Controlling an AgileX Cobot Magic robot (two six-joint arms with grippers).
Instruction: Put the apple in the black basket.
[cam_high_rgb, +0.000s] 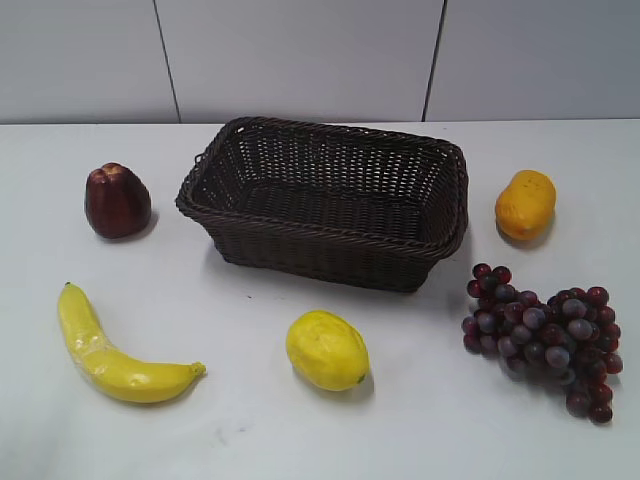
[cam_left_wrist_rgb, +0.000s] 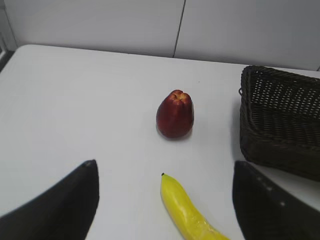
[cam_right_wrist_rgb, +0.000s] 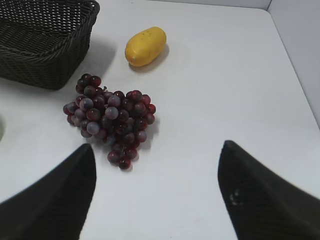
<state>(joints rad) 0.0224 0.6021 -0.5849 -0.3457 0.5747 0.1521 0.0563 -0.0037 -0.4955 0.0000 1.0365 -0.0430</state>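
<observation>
The dark red apple (cam_high_rgb: 117, 201) stands upright on the white table, left of the black basket (cam_high_rgb: 330, 240). In the left wrist view the apple (cam_left_wrist_rgb: 175, 114) is ahead of my left gripper (cam_left_wrist_rgb: 165, 167), well apart from it, and a corner of the basket (cam_left_wrist_rgb: 280, 120) is at the right. My left gripper is open and empty. My right gripper (cam_right_wrist_rgb: 156, 150) is open and empty, high above the table. The basket (cam_right_wrist_rgb: 42, 55) shows at the top left of the right wrist view. Neither gripper shows in the exterior view.
A banana (cam_high_rgb: 110, 350) lies at the front left, well below my left gripper. A lemon (cam_high_rgb: 327, 350) lies in front of the basket. Purple grapes (cam_high_rgb: 545, 330) (cam_right_wrist_rgb: 110, 115) lie at the front right. A yellow-orange oval fruit (cam_high_rgb: 525, 204) (cam_right_wrist_rgb: 145, 46) lies right of the basket.
</observation>
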